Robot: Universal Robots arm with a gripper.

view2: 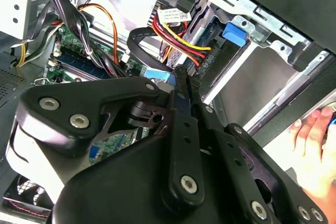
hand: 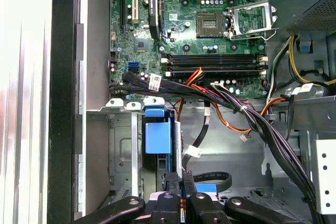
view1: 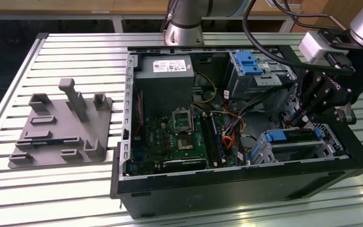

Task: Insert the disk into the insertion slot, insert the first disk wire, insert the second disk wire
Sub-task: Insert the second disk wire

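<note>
While the gripper still holds it, the disk sits in the insertion slot.

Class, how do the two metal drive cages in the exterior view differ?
The far cage is taller and carries a blue latch; the near cage is lower and holds the disk. The end effector hangs by the near cage, not the far. Both are grey metal.

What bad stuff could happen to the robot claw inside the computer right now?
1. In the second wrist view, a person's hand is beside the case, not far from the claw. It could get bumped if the arm swings that way.
2. Loose bundled wires cross the inside near the claw, so it might snag or tug them.
</note>
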